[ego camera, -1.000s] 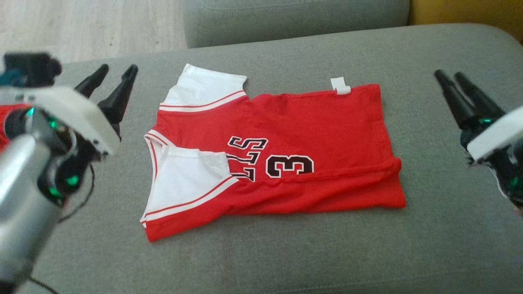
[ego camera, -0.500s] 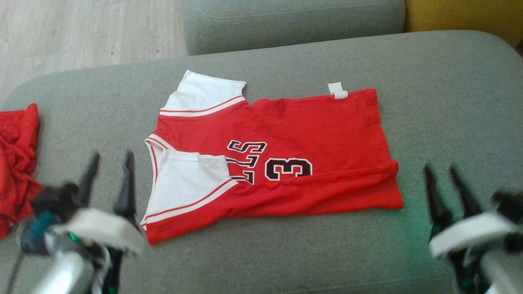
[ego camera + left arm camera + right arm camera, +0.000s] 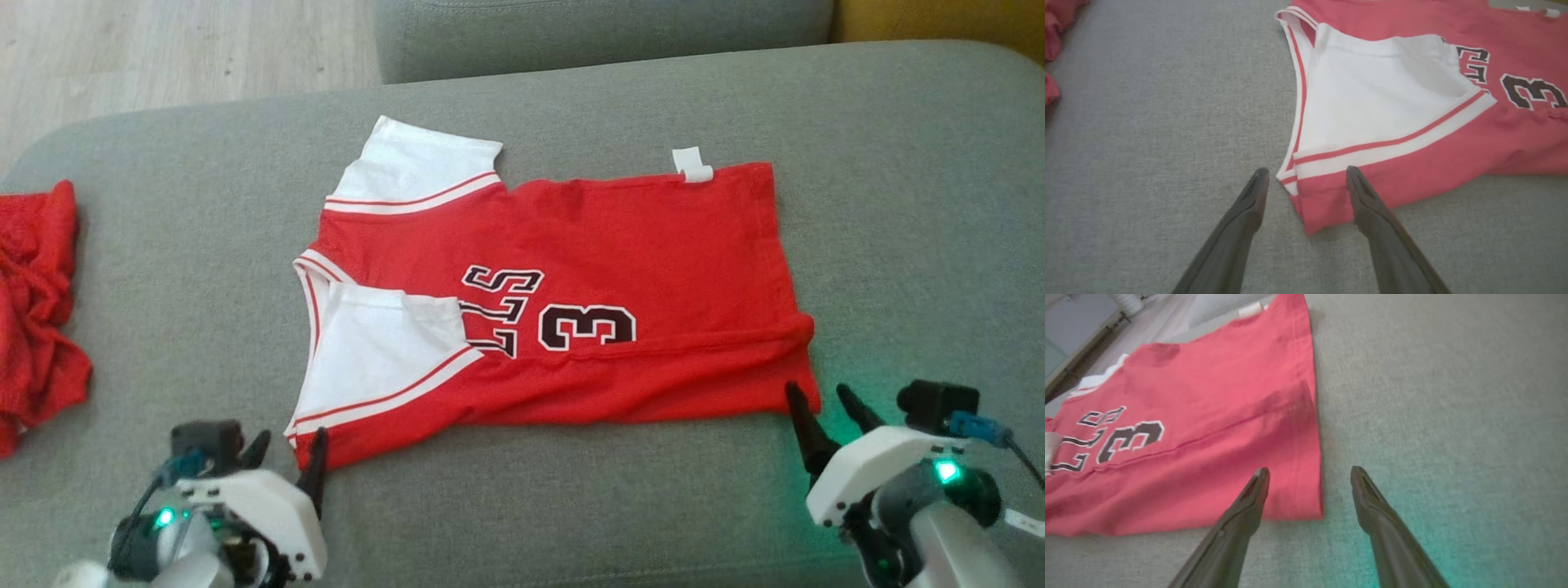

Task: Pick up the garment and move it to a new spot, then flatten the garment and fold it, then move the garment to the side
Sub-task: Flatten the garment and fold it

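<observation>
A red garment (image 3: 637, 269) with white sleeves and a black "3" lies flat on the grey cushion (image 3: 898, 163), its near long edge folded over. My left gripper (image 3: 287, 447) stands open at the garment's near left corner (image 3: 1314, 208), which lies between its spread fingers in the left wrist view. At the near right corner (image 3: 1306, 498) my right gripper (image 3: 820, 407) is open too, its fingers straddling the hem corner. Neither gripper holds any cloth.
A second crumpled red cloth (image 3: 33, 310) lies at the cushion's left edge. Another grey cushion (image 3: 604, 33) stands behind, with wooden floor (image 3: 163, 49) at the far left. Bare grey cushion runs along the near edge and on the right.
Both grippers have come from the garment's far sides down to its near corners, still open. The head view shifted slightly. The garment lies as before.
</observation>
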You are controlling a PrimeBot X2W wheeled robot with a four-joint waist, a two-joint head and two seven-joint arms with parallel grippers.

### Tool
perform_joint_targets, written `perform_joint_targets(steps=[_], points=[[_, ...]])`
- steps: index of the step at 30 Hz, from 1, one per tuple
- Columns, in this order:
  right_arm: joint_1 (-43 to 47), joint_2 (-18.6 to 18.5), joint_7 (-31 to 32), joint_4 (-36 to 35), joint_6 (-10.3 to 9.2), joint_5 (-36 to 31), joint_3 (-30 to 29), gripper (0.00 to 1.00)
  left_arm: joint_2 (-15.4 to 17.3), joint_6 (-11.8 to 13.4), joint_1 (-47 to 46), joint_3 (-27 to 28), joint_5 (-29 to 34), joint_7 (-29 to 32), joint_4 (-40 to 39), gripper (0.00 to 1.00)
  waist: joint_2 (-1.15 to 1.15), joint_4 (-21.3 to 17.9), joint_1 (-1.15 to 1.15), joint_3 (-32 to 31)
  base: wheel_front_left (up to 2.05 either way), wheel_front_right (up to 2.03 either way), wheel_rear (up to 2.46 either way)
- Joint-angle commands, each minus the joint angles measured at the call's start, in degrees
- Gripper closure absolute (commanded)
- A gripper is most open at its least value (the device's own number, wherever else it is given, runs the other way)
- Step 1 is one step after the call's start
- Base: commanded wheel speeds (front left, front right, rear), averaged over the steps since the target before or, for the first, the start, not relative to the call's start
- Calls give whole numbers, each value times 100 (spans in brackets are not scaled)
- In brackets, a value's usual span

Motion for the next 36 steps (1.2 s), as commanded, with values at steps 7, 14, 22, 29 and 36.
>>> perform_joint_targets(steps=[7,14,22,29,36], points=[[-288,281,655,181,-4,-277,-174,0,-100,-139,-643,31,-240,678,432,0,0,25,0,88,0,0,0],[-377,467,906,325,-4,-266,-144,28,-165,-203,-824,-11,-429,1119,741,0,0,-4,0,173,0,0,0],[-416,315,988,206,-4,-63,-68,100,-10,-320,-804,56,-507,1080,595,100,0,49,0,8,0,0,0],[-245,-223,1558,-296,-4,-29,-72,100,374,-321,-541,-61,-510,1435,2,100,0,55,0,-193,0,0,0],[353,-691,2636,-1265,-4,196,-107,100,825,38,6,-214,-550,2009,-1093,100,0,11,0,-259,0,0,0]])
